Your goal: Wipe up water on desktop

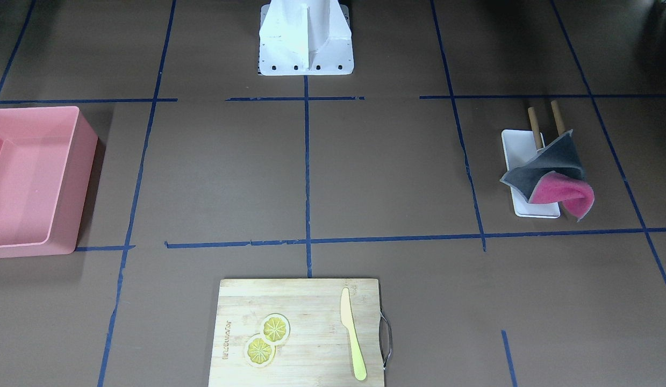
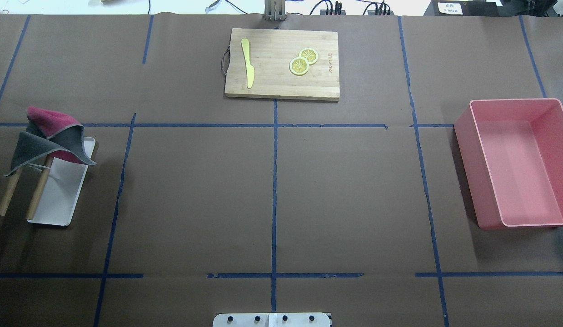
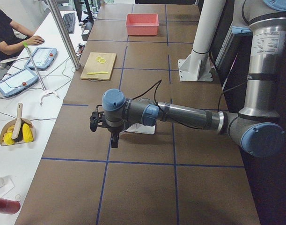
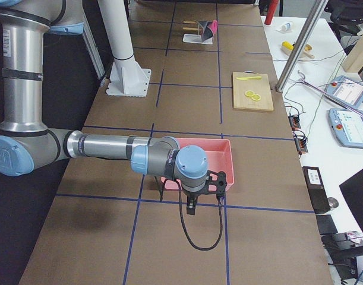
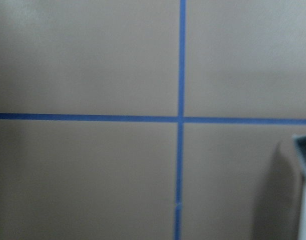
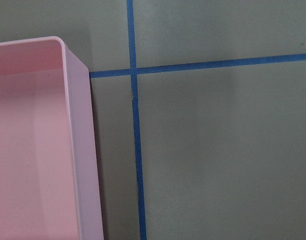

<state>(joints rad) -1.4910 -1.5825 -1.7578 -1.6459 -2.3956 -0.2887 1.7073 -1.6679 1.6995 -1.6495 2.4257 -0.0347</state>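
over the desktop [image 2: 195, 195], near its left end, my left pincer [image 3: 115, 140] hangs above the brown surface, just this side of the white tray [image 2: 58, 195]. it shows only in the side view, so i cannot tell whether its jaws are wide or narrow. its wrist camera looks down on a crossing of blue tape lines [image 5: 181, 119], with the tray's edge at the right. my right pincer [image 4: 206, 189] hovers at the other end, by the near corner of the pink bin [image 2: 465, 172]; again i cannot tell how its jaws stand. on the tray, two wooden pegs [image 2: 36, 195] lean upward with a grey and pink cloth [image 2: 49, 136] draped over their tips. across the desktop lies a cutting board [image 2: 272, 86] with a yellow knife [image 2: 248, 63] and two lemon slices [image 2: 304, 61]. my white pedestal [image 1: 306, 37] stands at the near edge.
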